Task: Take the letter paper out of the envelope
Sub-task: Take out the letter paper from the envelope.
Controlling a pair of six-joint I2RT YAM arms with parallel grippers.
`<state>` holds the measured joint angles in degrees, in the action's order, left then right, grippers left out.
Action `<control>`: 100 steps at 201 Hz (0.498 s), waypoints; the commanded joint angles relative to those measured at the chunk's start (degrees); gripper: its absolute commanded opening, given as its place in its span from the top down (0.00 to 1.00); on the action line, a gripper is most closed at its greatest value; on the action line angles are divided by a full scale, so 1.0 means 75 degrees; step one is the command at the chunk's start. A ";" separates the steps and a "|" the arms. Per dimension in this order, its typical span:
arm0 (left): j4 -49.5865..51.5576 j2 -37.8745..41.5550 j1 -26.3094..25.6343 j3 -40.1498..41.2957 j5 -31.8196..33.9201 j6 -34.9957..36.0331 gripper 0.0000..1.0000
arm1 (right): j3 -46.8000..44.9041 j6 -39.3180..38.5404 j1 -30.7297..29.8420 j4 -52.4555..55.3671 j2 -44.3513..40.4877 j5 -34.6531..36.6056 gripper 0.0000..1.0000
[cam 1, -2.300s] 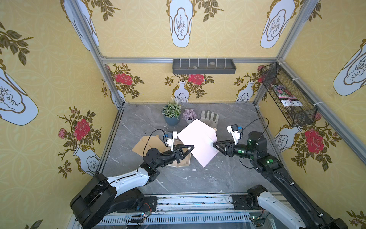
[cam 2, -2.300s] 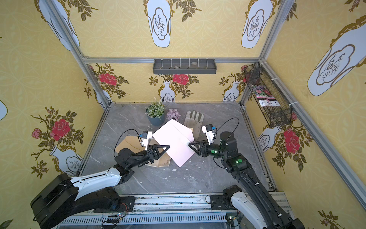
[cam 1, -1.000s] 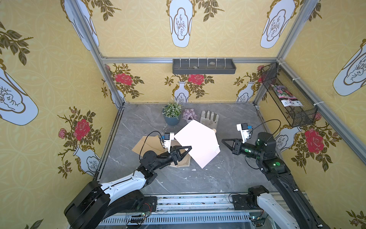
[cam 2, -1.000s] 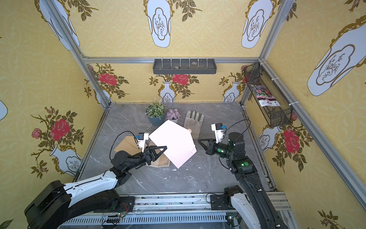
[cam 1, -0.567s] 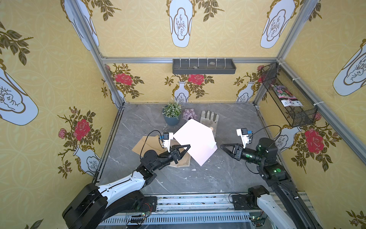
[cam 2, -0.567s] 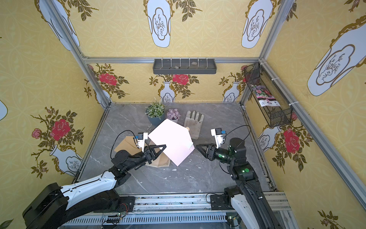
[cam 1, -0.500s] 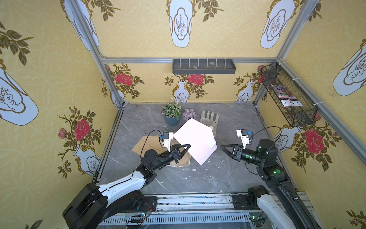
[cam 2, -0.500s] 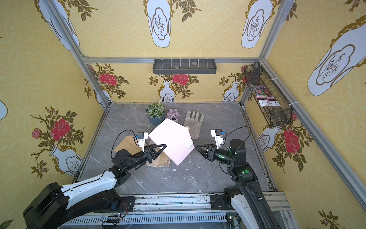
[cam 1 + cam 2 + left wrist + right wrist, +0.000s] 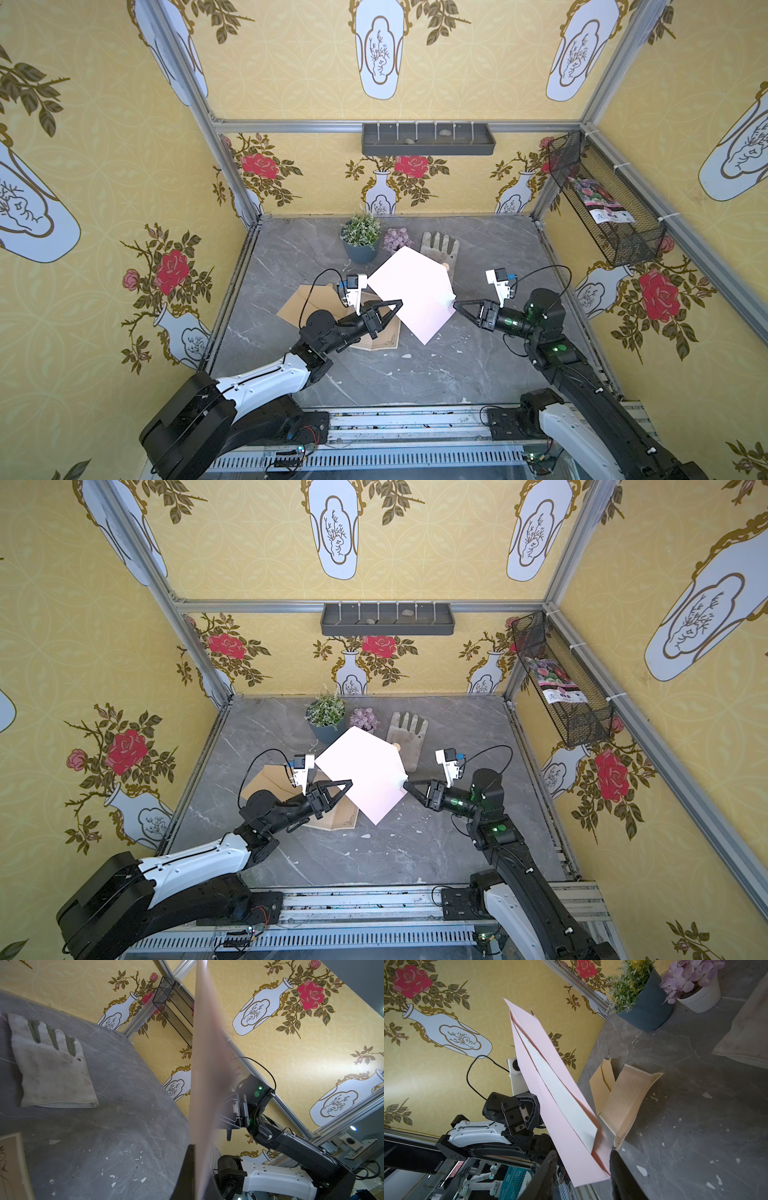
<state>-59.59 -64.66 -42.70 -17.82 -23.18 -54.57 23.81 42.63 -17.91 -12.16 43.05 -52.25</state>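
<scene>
My left gripper (image 9: 400, 302) (image 9: 351, 782) is shut on one edge of the pink envelope (image 9: 415, 295) (image 9: 365, 775) and holds it above the table, tilted. In the left wrist view the envelope (image 9: 205, 1064) shows edge-on between the fingers (image 9: 187, 1167). My right gripper (image 9: 455, 304) (image 9: 582, 1151) is open, with its jaws on either side of the envelope's opposite corner (image 9: 562, 1132). The white letter paper (image 9: 556, 1084) shows inside the envelope's open side. It does not show in the top views.
A tan envelope (image 9: 316, 299) and a tan lined sheet (image 9: 382, 338) (image 9: 627, 1097) lie on the table under the left arm. A potted plant (image 9: 360, 237), a purple flower pot (image 9: 397, 240) and a glove (image 9: 440, 249) stand behind. A wire basket (image 9: 602, 199) hangs on the right wall.
My right gripper, open and drawn back a second ago, has closed a little and moved in to the envelope's corner. The left gripper still holds the envelope, which has swung slightly.
</scene>
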 commanded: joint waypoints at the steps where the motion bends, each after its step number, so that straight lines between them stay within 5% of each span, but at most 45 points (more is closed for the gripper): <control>1: -0.0375 -0.0027 0.0009 0.0022 -0.0118 -0.0025 1.00 | -0.0017 0.0121 -0.0012 -0.0700 0.0095 -0.0098 0.57; 100: -0.0989 -0.0491 0.0009 -0.0061 -0.0330 -0.0294 1.00 | -0.0233 0.0471 -0.0026 -0.1767 0.0610 -0.0191 0.59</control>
<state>-63.20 -67.44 -42.70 -17.96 -24.47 -56.18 22.28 44.95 -18.00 -19.66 47.05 -52.95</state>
